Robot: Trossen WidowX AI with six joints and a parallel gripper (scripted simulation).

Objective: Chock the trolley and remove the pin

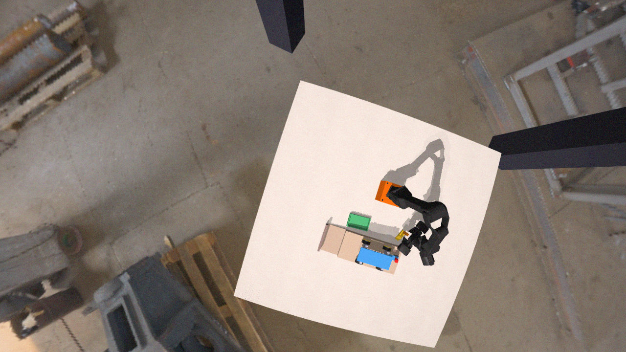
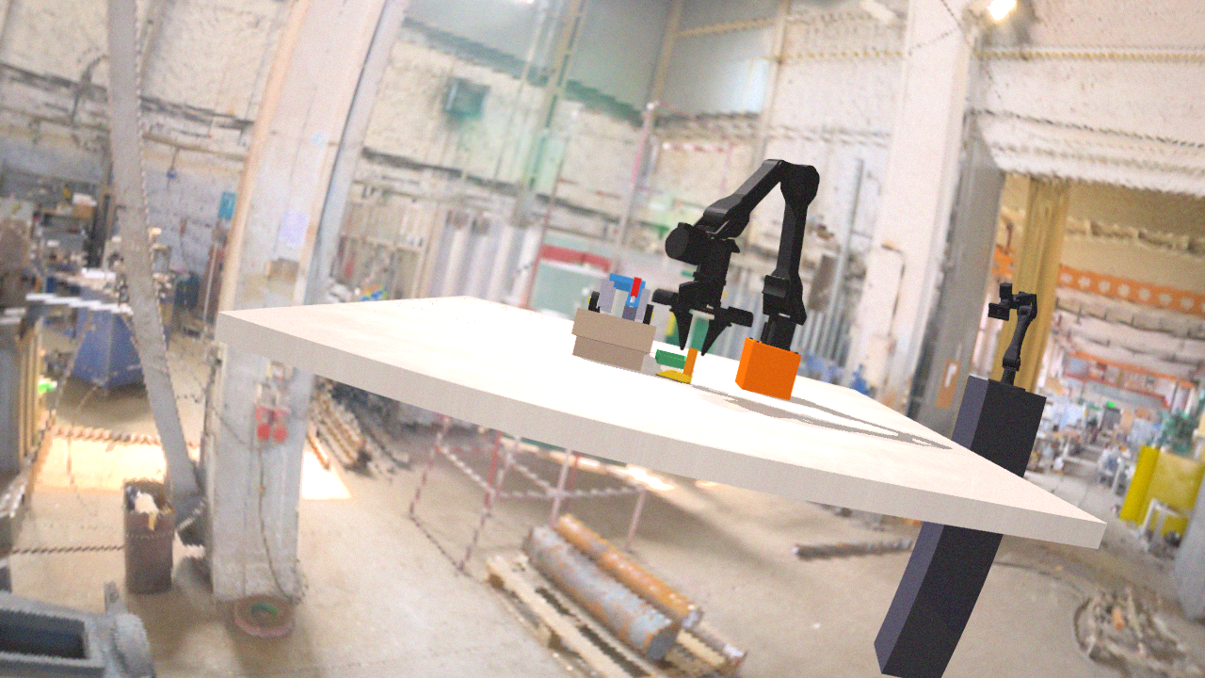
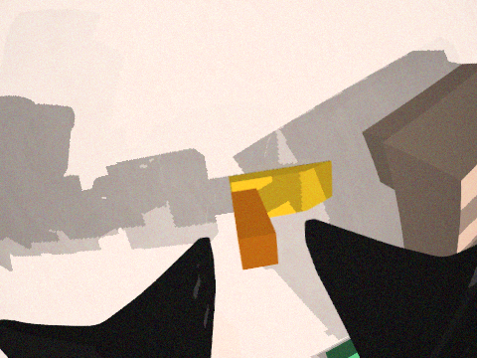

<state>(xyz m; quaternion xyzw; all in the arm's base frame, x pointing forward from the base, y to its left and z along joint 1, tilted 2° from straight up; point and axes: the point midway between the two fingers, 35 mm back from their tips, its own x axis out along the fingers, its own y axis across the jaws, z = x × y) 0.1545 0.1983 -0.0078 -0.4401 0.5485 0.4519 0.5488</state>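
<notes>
The yellow chock (image 1: pixel 400 236) (image 2: pixel 673 376) (image 3: pixel 315 184) lay on the desk (image 1: pixel 306 153) (image 2: pixel 506 387) (image 3: pixel 149 60), nearer its right edge than its left as the top view showed it. It sat beside the uphill end of the ramp, off the slope and away from the trolley's wheels, with its orange handle (image 1: pixel 405 233) (image 2: pixel 691 363) (image 3: pixel 255 234) standing up

The gripper (image 1: pixel 413 238) (image 2: pixel 692 349) (image 3: pixel 258 239) pointed down over the chock, its fingers apart and clamped on nothing. The wrist view showed the handle in the gap between them; whether either finger touched it, I could not tell

Next to the chock, the ramp (image 1: pixel 334 238) (image 2: pixel 613 341) (image 3: pixel 427 199) ran roughly along the desk's lower edge in the top view, set well in from it. The blue trolley (image 1: pixel 375 258) (image 2: pixel 621 278) stood on its higher part, toward the desk's right edge, and the red-headed stop pin (image 1: pixel 396 260) (image 2: pixel 635 287) was in place at the trolley's uphill end

The green tray (image 1: pixel 359 220) (image 2: pixel 670 358) (image 3: pixel 350 350) sat just beside the ramp, on the side facing the desk's upper edge. Farther toward that edge was the orange base (image 1: pixel 381 191) (image 2: pixel 766 369), from which the black arm (image 1: pixel 437 209) (image 2: pixel 795 227) arched out toward the right edge and back down to the chock
</notes>
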